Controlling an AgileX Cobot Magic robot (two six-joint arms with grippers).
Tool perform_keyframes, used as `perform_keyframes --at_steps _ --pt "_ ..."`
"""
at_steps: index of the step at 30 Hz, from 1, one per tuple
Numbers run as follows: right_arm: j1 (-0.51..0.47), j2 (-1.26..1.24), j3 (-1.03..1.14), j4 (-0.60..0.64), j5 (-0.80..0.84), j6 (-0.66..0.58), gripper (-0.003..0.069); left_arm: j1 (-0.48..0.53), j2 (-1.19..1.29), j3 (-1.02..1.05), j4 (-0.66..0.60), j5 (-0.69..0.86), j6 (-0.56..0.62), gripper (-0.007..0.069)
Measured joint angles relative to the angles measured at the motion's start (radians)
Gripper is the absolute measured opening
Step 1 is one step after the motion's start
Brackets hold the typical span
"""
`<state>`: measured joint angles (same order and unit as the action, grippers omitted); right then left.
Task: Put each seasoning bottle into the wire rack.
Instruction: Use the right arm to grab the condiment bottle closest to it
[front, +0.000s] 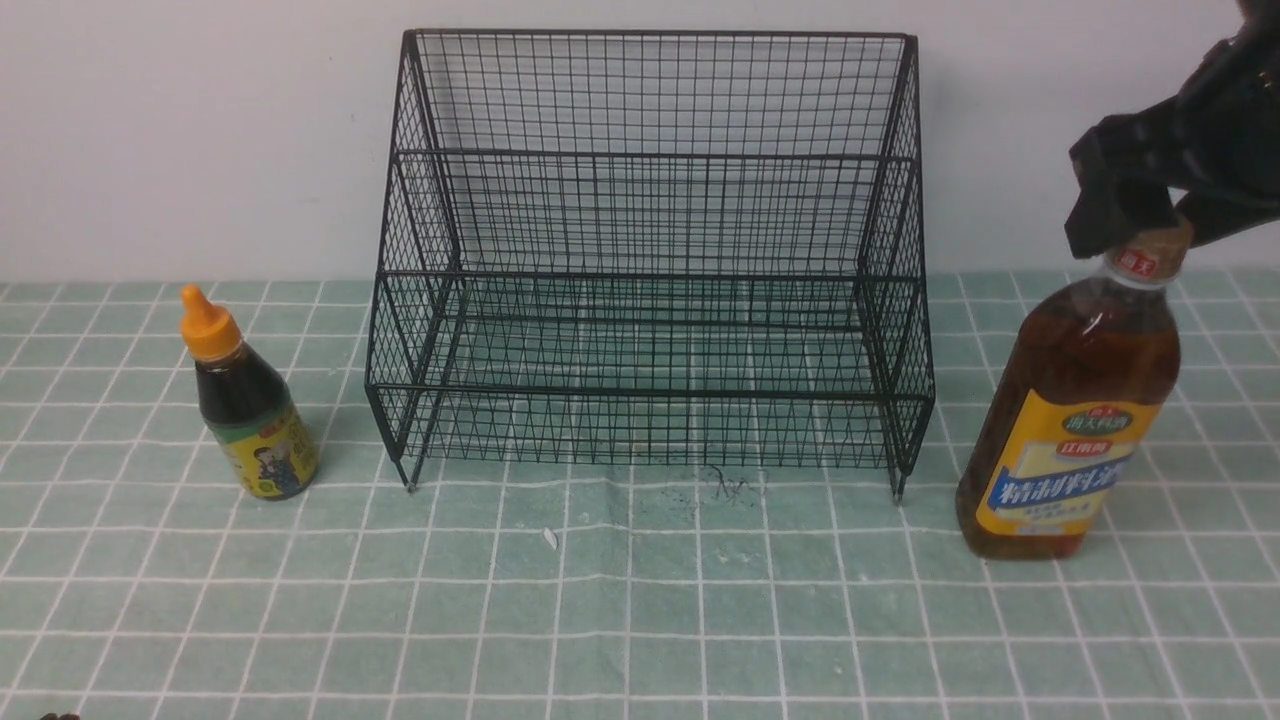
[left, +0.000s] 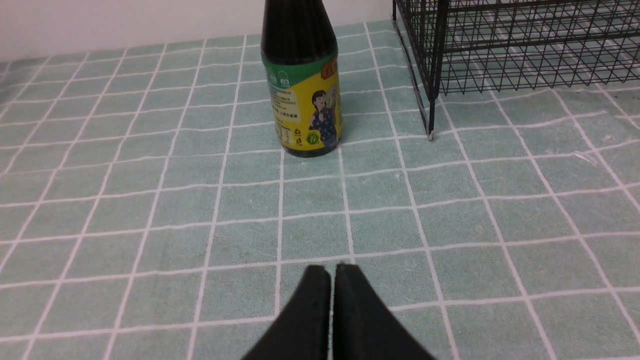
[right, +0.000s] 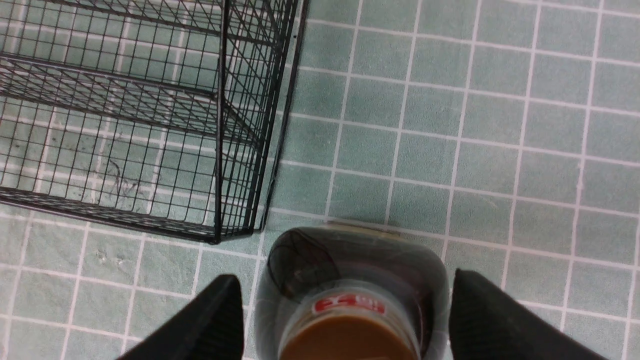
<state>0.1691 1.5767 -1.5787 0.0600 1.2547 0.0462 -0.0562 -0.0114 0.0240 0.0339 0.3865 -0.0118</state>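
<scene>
The black wire rack (front: 650, 260) stands at the middle back with both tiers empty. The small dark-sauce bottle (front: 250, 405) with the orange cap stands to its left. It also shows in the left wrist view (left: 305, 95), ahead of my shut, empty left gripper (left: 330, 270), beside the rack's corner (left: 435, 55). The tall amber bottle (front: 1075, 420) stands to the right of the rack. My right gripper (front: 1135, 225) is open over its tan cap. In the right wrist view the open right gripper (right: 345, 282) straddles the bottle's top (right: 350, 260) without touching it.
A green checked cloth (front: 640, 600) covers the table up to a white wall (front: 200, 130). A dark scribble mark (front: 725, 487) and a small white fleck (front: 549, 538) lie in front of the rack. The rack's right side (right: 250, 150) is close to the tall bottle.
</scene>
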Motion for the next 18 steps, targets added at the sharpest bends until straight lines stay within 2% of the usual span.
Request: perform_keyframes --at_steps 4,13,18 --pt "0.000 0.000 0.000 0.000 0.000 0.003 0.0486 0.000 0.000 0.000 0.000 0.000 0.000 -0.0006" --pt "0.000 0.000 0.000 0.005 0.000 0.016 0.0355 0.000 0.000 0.000 0.000 0.000 0.000 -0.0006" --pt "0.000 0.000 0.000 0.004 0.000 0.018 0.0344 0.000 0.000 0.000 0.000 0.000 0.000 -0.0006"
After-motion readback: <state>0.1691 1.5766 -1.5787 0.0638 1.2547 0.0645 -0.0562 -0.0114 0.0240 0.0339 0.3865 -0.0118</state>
